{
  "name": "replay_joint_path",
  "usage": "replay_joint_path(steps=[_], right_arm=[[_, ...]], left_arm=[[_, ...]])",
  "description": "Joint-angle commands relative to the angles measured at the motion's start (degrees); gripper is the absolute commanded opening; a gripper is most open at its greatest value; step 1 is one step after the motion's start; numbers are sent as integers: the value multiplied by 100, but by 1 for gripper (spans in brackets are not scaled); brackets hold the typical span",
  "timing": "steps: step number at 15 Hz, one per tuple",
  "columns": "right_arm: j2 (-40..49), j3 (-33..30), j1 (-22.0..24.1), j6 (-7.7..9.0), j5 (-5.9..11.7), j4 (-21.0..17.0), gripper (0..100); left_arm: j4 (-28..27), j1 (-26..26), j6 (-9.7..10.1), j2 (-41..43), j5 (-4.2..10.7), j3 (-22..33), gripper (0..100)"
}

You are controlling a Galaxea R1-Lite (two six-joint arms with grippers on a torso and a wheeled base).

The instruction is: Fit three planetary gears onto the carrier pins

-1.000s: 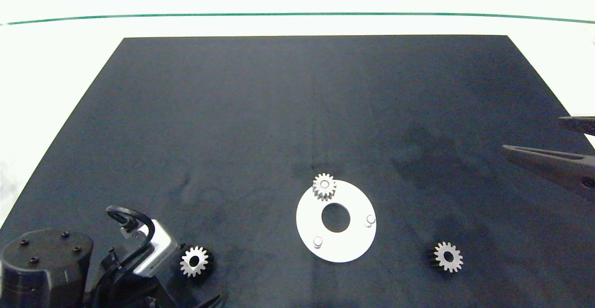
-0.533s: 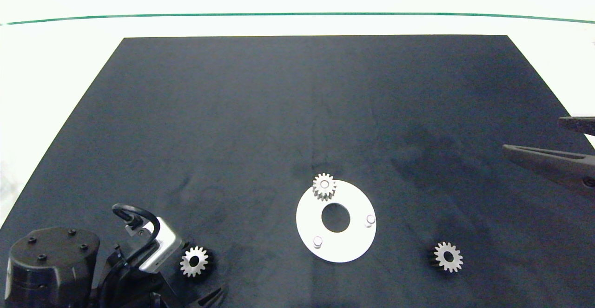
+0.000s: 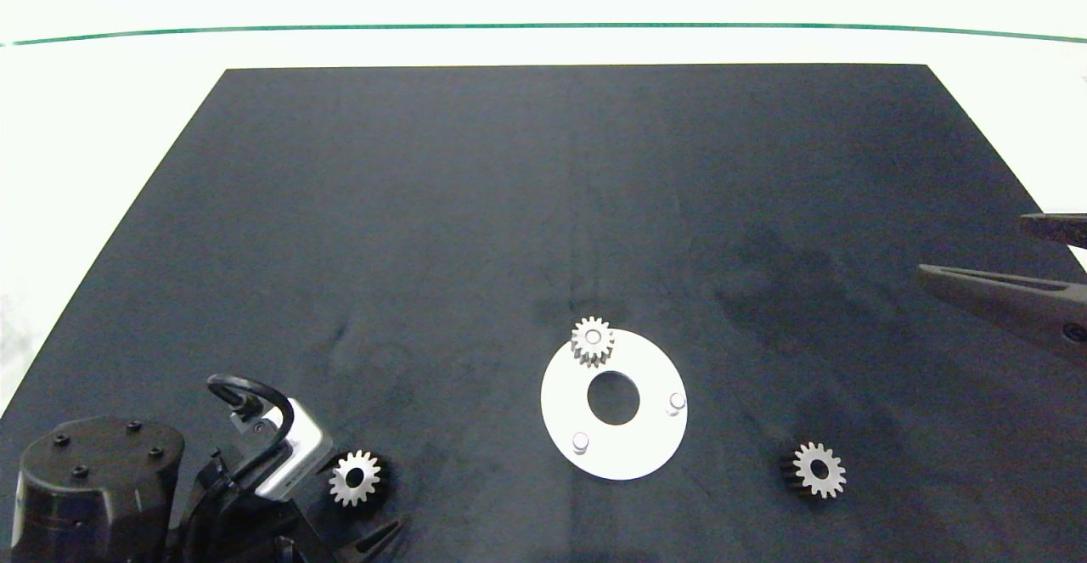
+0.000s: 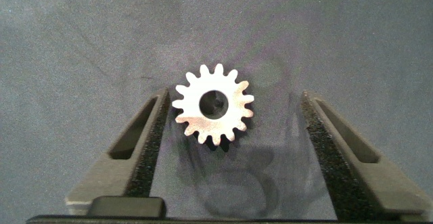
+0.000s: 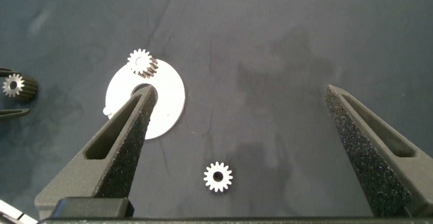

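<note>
One planetary gear sits on the far carrier pin of the white disc. The other two carrier pins stand bare. A second gear lies flat on the mat at the near left. My left gripper is open around this gear, with a gap on both sides. The third gear lies near right of the disc. My right gripper hangs open at the right edge, far from the disc, and holds nothing. The right wrist view shows this gear and the disc.
A black mat covers the white table, and a green line runs along the far side. The left arm's dark body fills the near-left corner.
The left arm has shifted slightly to the right beside the left gear. The gears, the disc and the right arm have not moved.
</note>
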State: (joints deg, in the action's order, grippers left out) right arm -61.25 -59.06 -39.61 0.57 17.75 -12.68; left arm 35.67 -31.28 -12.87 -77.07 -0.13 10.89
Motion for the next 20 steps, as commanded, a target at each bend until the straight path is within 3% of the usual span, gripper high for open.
replay_joint_path(steps=[1,20], right_arm=[[-28,0,-3,4,9,-7,100],[-28,0,-3,-5,9,-7,100]], left_arm=[[37,-106,-5,-63,13,-52,69],[309,-124,22,-326,13,-131,32]])
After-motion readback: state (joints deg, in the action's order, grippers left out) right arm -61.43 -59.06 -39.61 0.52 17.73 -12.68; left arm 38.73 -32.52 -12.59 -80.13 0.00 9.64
